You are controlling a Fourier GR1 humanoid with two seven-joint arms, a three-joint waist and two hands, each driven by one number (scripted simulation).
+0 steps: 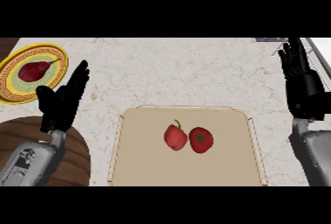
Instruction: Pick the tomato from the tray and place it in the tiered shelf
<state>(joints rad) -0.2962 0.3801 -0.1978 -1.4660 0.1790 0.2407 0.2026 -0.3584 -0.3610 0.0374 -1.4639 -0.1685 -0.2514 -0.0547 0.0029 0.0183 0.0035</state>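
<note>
Head view looked steeply down on a pale marbled tabletop [187, 70]. At the far left lay a round plate [13, 89] with a yellow patterned rim and a greenish centre, and on it rested a dark red pear-shaped fruit [33, 71], its stem pointing toward the upper right. Just right of the plate, the left hand [62, 101] rose from its grey forearm with straight, released fingers pointing up and slightly right; it grasped nothing and stood apart from the tray. Below it, at the lower left corner, a dark brown round wooden surface [76, 162] showed under the forearm.

At the middle, toward the lower edge, sat a tan rectangular tray [149, 166] with a low pale rim. Two red things lay near its centre, just beside each other: on the left a red pepper [174, 137] with a thin dark stem curling upward, and on the right the tomato [202, 140], round with a green calyx on top. Whether the two touched could not be told. Neither hand was near them.

At the far right edge, the right hand [298, 72] stood upright with relaxed, released fingers pointing up, empty, well apart from the tray.
</note>
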